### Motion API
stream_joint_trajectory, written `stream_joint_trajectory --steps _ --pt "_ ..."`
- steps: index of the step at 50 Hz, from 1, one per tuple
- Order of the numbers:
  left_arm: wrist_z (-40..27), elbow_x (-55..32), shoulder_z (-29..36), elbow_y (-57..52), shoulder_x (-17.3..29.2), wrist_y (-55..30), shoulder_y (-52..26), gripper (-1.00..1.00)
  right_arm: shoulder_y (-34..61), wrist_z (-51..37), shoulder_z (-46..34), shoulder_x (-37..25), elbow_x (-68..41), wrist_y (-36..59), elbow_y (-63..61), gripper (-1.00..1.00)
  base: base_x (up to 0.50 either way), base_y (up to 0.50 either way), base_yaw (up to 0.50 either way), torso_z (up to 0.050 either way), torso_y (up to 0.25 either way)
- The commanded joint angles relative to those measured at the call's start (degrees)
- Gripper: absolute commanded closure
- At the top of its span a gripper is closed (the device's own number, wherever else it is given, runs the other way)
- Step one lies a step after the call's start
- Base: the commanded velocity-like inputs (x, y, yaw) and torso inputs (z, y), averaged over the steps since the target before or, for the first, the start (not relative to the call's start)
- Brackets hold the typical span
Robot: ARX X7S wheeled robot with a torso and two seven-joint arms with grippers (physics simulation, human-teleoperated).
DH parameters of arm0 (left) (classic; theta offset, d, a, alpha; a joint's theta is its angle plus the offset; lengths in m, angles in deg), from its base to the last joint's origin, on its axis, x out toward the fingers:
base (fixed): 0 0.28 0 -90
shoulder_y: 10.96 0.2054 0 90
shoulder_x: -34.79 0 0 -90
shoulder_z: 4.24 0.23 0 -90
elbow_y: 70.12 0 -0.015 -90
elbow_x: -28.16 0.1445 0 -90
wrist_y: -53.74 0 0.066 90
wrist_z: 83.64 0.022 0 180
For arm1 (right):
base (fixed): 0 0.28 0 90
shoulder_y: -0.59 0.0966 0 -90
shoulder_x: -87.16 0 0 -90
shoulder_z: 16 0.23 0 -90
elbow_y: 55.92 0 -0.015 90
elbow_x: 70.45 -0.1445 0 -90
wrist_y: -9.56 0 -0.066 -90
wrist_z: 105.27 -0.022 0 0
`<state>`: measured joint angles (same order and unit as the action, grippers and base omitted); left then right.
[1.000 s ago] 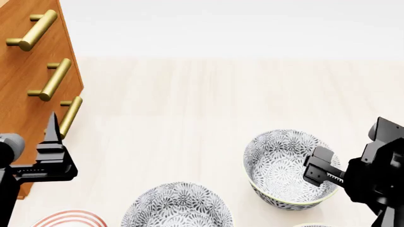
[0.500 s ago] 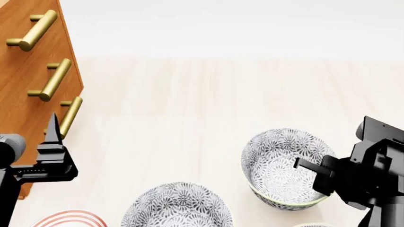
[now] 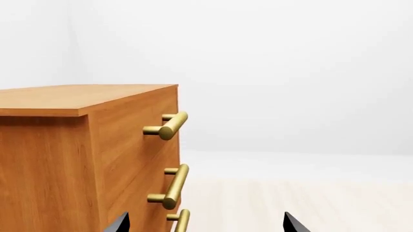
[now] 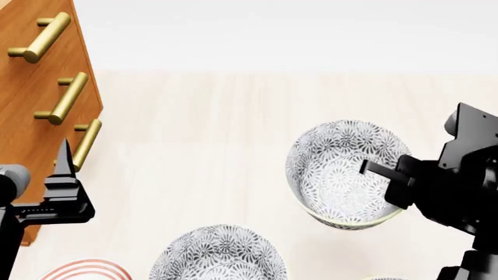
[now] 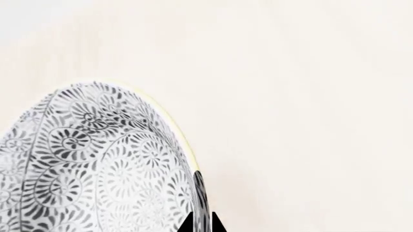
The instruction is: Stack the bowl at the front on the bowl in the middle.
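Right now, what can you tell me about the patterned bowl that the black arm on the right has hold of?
The bowl is deep and round, looks like glazed ceramic, covered in grey floral swirls on white, with a pale yellowish rim. It is tilted, its opening facing the head camera. The right tool pinches its rim, one finger inside. It appears lifted off the light wooden floor.

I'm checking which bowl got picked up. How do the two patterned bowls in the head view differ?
The bowl on the right is gripped at its rim by the right gripper, while the lower bowl is untouched. The right bowl is tipped, its opening facing the camera; the lower bowl looks level. The right bowl shows whole; the lower bowl is cut off by the picture's edge. Both share the same grey floral pattern.
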<state>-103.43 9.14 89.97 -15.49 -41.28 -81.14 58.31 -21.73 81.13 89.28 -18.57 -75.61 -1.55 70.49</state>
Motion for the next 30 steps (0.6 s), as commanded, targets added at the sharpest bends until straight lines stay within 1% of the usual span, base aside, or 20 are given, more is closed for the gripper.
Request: stream_joint_trajectory --steps 1,3,5,6,7,11,13,16,18,20,23,30 --pt "-0.2 -0.3 0.0 0.1 0.2 0.2 0.0 -1.0 -3.0 -10.7 -0.2 -1.7 -18.5 11.1 -16.9 1.0 0.0 0.0 0.0 0.0 0.0" --pt "-0.2 -0.3 0.0 0.2 0.3 0.1 0.0 -1.0 -4.3 -27.6 -1.8 -5.5 -35.7 11.1 -17.3 1.0 0.0 0.0 0.0 0.0 0.0" --pt "-0.2 -0.4 0.1 0.3 0.4 0.1 0.0 -1.0 -4.8 -37.9 -2.8 -7.6 -52.8 11.0 -18.0 1.0 0.0 0.0 0.0 0.0 0.0" --pt "-0.3 -0.4 0.1 0.3 0.4 0.1 0.1 -1.0 -4.7 -42.5 -3.2 -8.3 -59.7 11.0 -18.4 1.0 0.0 0.0 0.0 0.0 0.0" --pt "-0.3 -0.4 0.1 0.3 0.4 0.1 0.1 -1.0 -5.4 -43.9 -3.2 -8.5 -61.5 10.8 -19.0 1.0 0.0 0.0 0.0 0.0 0.0" --pt "-0.4 -0.6 0.0 0.3 0.5 0.1 0.1 -1.0 -6.1 -57.6 -5.0 -10.4 -79.4 10.9 -19.6 1.0 0.0 0.0 0.0 0.0 0.0" --pt "-0.5 -0.5 0.1 0.4 0.5 0.2 0.1 -1.0 -6.3 -62.6 -6.2 -11.0 -86.3 10.8 -19.9 1.0 0.0 0.0 0.0 0.0 0.0" --pt "-0.6 -0.6 0.2 0.5 0.5 0.1 -0.1 -1.0 -6.3 -69.4 -8.5 -12.0 -95.5 10.3 -20.3 1.0 0.0 0.0 0.0 0.0 0.0" --pt "-0.7 -0.7 0.1 0.2 0.6 -0.2 -0.2 -1.0 -6.1 -75.7 -10.7 -12.6 -104.0 9.5 -21.1 1.0 0.0 0.0 0.0 0.0 0.0" --pt "-0.7 -0.9 0.1 0.2 0.7 -0.3 -0.3 -1.0 -6.2 -79.5 -12.9 -13.3 -110.2 8.2 -22.3 1.0 0.0 0.0 0.0 0.0 0.0" --pt "-0.8 -1.1 0.0 0.0 0.7 -0.5 -0.4 -1.0 -6.5 -82.4 -15.3 -13.9 -114.9 7.0 -24.3 1.0 0.0 0.0 0.0 0.0 0.0" --pt "-1.0 -1.3 0.1 0.2 0.8 -0.5 -0.7 -1.0 -6.6 -84.3 -18.3 -14.7 -119.6 5.4 -27.0 1.0 0.0 0.0 0.0 0.0 0.0"
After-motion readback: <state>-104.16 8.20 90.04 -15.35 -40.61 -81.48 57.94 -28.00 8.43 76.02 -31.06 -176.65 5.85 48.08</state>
